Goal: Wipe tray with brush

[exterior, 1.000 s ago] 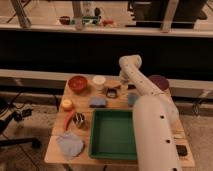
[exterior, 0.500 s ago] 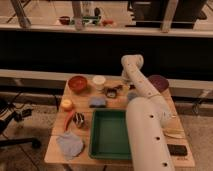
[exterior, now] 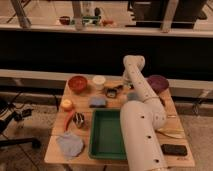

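Observation:
The green tray (exterior: 106,134) lies at the front middle of the wooden table, its right edge hidden behind my white arm. My arm rises from the lower right, bends at the back of the table and comes down to the gripper (exterior: 114,92), which sits behind the tray between the white cup and the purple bowl. A small dark object (exterior: 111,93) lies right at the gripper. It may be the brush, but I cannot tell this, nor whether it is held.
A red bowl (exterior: 78,83), white cup (exterior: 99,81) and purple bowl (exterior: 157,82) stand at the back. A blue sponge (exterior: 97,101), yellow fruit (exterior: 66,104), red chili (exterior: 69,120) and blue cloth (exterior: 70,144) lie left. A black block (exterior: 174,149) and pale utensil (exterior: 172,133) lie right.
The arm's large lower link has swung a little to the left and covers more of the tray's right side. The gripper stays at about the same spot behind the tray.

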Robot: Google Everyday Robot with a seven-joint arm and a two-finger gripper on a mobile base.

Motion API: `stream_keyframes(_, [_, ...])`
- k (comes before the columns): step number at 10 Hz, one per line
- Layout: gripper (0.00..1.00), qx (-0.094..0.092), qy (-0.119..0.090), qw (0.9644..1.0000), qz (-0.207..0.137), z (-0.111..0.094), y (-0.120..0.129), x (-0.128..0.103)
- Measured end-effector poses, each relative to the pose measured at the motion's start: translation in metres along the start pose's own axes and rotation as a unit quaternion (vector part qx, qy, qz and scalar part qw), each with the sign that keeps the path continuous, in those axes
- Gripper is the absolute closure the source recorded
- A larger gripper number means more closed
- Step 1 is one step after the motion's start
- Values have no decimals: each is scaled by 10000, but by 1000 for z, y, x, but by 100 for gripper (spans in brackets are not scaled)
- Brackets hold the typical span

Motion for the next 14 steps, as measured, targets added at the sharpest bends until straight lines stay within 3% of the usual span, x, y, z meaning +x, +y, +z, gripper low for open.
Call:
stream_keyframes(3, [68, -15, -79, 9999, -60, -4, 4, -2])
stream_keyframes(6, [97, 282, -201, 9993, -124, -41, 8, -8])
stream_keyframes(9, [100, 684, -383, 9967, -222, -85, 17, -16])
stream_keyframes(14, [100, 1405, -720, 9871, -286, -163, 31, -32])
